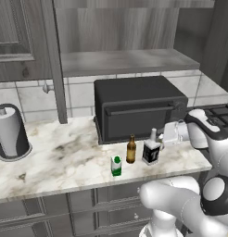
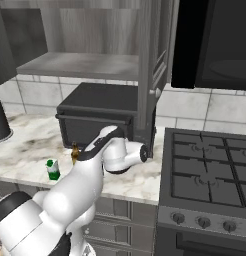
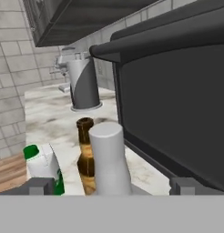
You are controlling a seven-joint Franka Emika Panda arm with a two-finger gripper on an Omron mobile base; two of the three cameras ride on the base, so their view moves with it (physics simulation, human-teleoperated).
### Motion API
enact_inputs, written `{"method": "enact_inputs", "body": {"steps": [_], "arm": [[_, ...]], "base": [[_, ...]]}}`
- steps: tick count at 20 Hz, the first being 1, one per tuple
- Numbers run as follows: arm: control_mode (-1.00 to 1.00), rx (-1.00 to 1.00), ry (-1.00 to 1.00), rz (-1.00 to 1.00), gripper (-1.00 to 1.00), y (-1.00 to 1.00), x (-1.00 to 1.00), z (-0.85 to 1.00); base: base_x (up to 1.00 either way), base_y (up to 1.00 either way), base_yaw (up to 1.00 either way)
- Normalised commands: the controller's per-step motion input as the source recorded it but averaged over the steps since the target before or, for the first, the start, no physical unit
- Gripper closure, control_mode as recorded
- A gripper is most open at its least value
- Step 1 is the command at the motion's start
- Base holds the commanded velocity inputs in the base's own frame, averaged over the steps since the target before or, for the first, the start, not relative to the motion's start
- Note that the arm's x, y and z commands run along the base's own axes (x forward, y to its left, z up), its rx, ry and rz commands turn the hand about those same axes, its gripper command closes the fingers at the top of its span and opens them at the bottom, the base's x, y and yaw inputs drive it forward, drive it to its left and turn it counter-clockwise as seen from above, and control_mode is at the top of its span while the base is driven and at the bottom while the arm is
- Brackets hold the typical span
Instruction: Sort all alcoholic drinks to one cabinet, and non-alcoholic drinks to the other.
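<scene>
Jaws fully open, holding nothing, level with the clear bottle's (image 1: pixel 152 152) neck. Beer bottle (image 1: pixel 131 149) stands just beside it near the counter's (image 1: pixel 65 162) front edge.

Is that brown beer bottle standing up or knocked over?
Upright. The brown beer bottle stands on its base on the counter, neck pointing up.
</scene>
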Motion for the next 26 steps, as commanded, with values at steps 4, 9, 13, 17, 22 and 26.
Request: {"method": "enact_inputs", "body": {"steps": [4,9,13,17,22,26], "arm": [[-1.00,0.05,0.07,0.00,-1.00,0.13,0.00,0.00],[-1.00,0.04,0.05,0.00,-1.00,0.08,0.00,-0.03],[-1.00,0.03,0.03,0.00,-1.00,0.08,0.00,-0.05],[-1.00,0.03,0.00,0.00,-1.00,0.08,0.02,-0.05],[-1.00,0.02,0.00,0.00,-1.00,0.07,0.06,-0.04],[-1.00,0.01,0.00,0.00,1.00,0.11,0.08,-0.02]], "base": [[0.00,0.00,0.00],[0.00,0.00,0.00],[0.00,0.00,0.00],[0.00,0.00,0.00],[0.00,0.00,0.00],[0.00,0.00,0.00]]}}
